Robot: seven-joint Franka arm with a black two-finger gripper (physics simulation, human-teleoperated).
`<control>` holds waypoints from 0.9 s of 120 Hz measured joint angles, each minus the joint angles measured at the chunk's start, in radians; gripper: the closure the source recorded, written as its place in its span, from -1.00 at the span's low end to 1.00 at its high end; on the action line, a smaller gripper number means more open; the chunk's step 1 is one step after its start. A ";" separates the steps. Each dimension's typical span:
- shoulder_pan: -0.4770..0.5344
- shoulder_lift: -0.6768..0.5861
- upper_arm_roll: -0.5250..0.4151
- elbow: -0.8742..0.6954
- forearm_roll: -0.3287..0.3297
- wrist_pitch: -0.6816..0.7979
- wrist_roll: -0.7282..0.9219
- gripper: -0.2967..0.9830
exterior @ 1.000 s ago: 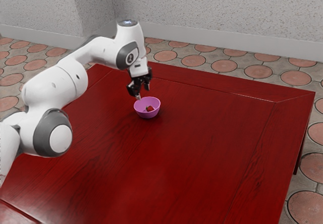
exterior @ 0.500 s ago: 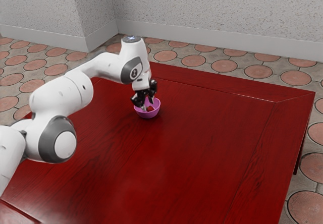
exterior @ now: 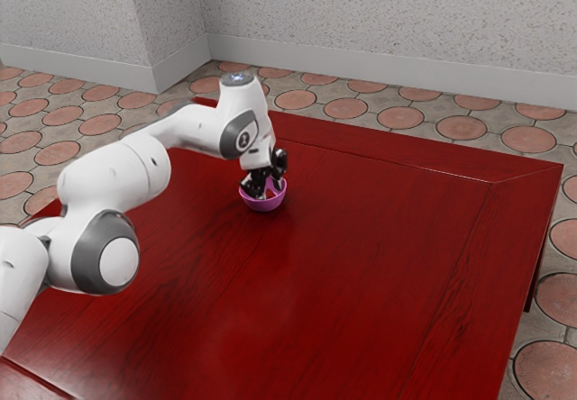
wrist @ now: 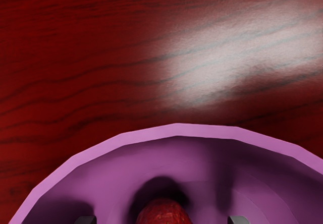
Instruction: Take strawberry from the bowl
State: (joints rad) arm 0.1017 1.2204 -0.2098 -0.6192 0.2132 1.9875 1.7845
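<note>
Red strawberry (wrist: pixel 164 213) lies inside the purple bowl (wrist: pixel 176 129), which stands on the surface (exterior: pixel 379 274). Handling, as judged: light, slightly yielding, easily bruised if squeezed hard; skin textured enough to resist slipping, though a pinch near a tapering end could let it squirt out. Recommended hold: across the widest part of the body, from two opposite sides, with modest pressure. Pincer (exterior: pixel 268 190) is down at the bowl, fingers parted wide, one to either side of the strawberry with a gap at each; nothing is gripped. Appearance: deep red, rounded on top, finely mottled, with a dark shadow on the bowl's inside beside it. Closing appears to be the next step, perhaps after slight lowering; contact with the bowl is the risk.
</note>
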 joint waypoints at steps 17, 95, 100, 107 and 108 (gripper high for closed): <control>0.007 0.002 0.003 -0.002 -0.022 0.003 -0.003 0.24; -0.161 -0.404 0.016 -0.341 -0.046 0.009 -0.050 0.56; -0.175 -0.389 0.016 -0.341 -0.052 0.007 -0.056 0.56; -0.198 -0.362 0.014 -0.341 -0.059 0.007 -0.064 0.56; -0.200 -0.359 0.014 -0.341 -0.060 0.007 -0.065 0.56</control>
State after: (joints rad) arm -0.0988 0.8612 -0.1954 -0.9600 0.1528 1.9943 1.7198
